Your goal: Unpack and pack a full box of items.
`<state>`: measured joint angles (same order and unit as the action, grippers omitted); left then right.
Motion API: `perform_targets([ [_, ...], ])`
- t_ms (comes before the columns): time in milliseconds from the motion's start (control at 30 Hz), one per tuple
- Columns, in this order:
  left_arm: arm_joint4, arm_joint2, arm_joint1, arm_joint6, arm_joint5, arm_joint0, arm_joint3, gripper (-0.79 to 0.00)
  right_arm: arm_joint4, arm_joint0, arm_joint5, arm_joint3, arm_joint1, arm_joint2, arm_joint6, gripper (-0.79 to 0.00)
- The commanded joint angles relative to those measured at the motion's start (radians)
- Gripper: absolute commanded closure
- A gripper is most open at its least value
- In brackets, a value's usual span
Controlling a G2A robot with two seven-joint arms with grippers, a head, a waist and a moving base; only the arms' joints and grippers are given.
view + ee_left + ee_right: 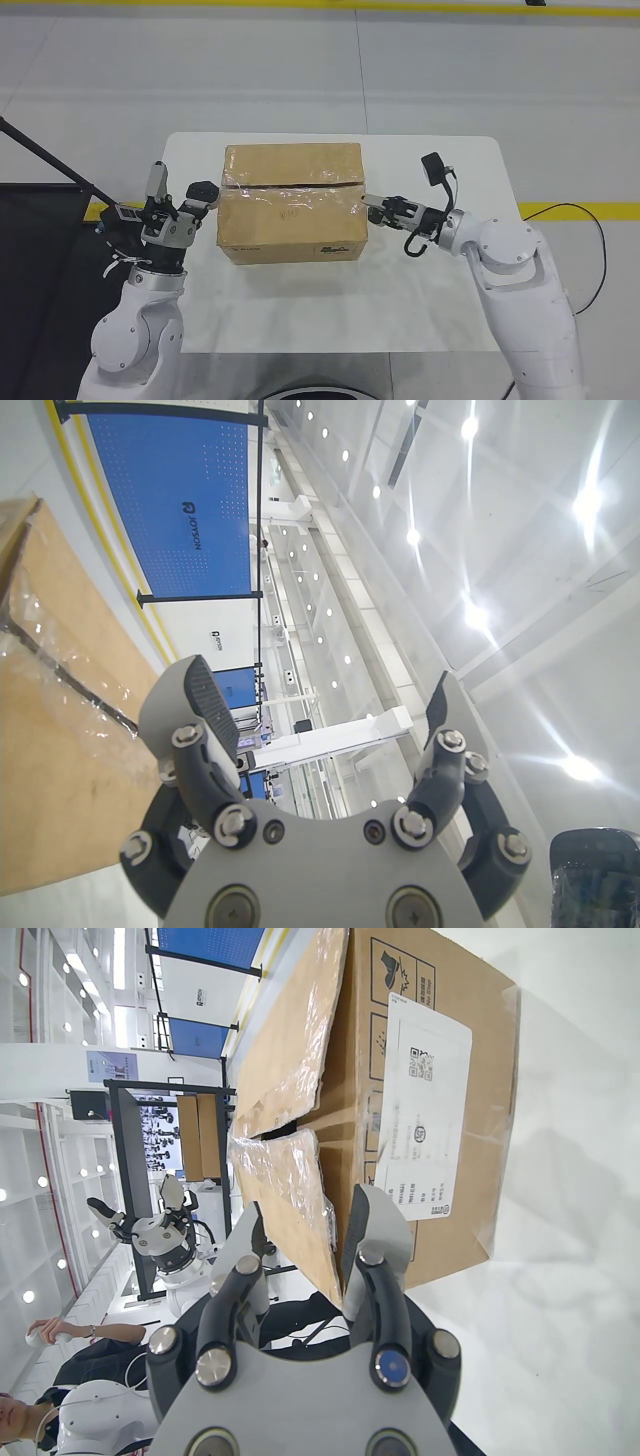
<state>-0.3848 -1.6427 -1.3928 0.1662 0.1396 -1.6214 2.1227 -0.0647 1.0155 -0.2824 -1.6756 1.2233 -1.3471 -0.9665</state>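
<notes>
Cardboard box (290, 205), centre of table (440, 300), long axis and taped seam running left to right. Right gripper (307, 1215) at right end, jaws pinched on corner of near flap (280, 1168). Left gripper (322, 680) beside left end, jaws spread, empty.

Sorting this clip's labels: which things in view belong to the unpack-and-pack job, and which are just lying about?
Job: cardboard box; right gripper at its flap corner; left gripper, open beside it.
Just there: white table; black panel off the table; blue boards behind.
</notes>
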Motion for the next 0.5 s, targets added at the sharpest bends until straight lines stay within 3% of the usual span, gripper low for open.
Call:
perform_targets([
  [0,0.0,-0.001,0.001,0.0,0.0,0.001,-0.002,-0.785,0.001,0.004,-0.006,-0.006,-0.003,-0.005,-0.001,-0.32],
  [267,-0.005,0.0,0.002,-0.006,-0.001,0.005,-0.011,-0.785,0.004,0.011,-0.032,-0.016,-0.011,0.005,-0.013,-0.332],
  [467,-0.004,-0.001,0.003,-0.012,0.002,0.001,-0.004,-0.785,0.007,0.001,-0.032,-0.007,-0.016,0.015,-0.013,-0.271],
])
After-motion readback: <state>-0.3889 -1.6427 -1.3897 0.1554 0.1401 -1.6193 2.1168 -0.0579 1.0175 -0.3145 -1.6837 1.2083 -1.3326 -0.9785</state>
